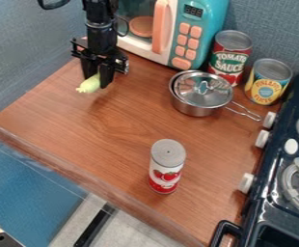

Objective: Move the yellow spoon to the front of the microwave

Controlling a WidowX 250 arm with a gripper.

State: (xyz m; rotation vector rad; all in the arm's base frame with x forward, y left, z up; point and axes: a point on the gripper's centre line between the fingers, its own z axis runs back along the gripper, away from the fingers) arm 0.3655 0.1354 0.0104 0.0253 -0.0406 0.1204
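In the camera view, the microwave (pixel 207 24) stands at the top of the frame; an orange plate (pixel 141 26) shows inside, behind its window. Right of the upper centre, a metal saucepan (pixel 194 111) sits on the desk (pixel 94 140), its see-through lid (pixel 207 90) resting on top, slightly askew; what it may contain cannot be made out. Its wire handle (pixel 245 114) points toward the lower right. Behind the pan stands an upright can with a red top band (pixel 228 57), and to that can's right an upright yellow-labelled can (pixel 266 87). A third can, red and white (pixel 165 169), stands upright below the centre of the frame. The contents of all three are hidden.

At the upper left, the hand (pixel 97 83) hangs pointing down, closed on the yellow spoon (pixel 88 86). The spoon lies between the fingertips, its pale, lumpy end poking out toward the lower left; the rest is mostly hidden. It is near the microwave's front, to the left of the saucepan. Whether it touches the desk cannot be told.
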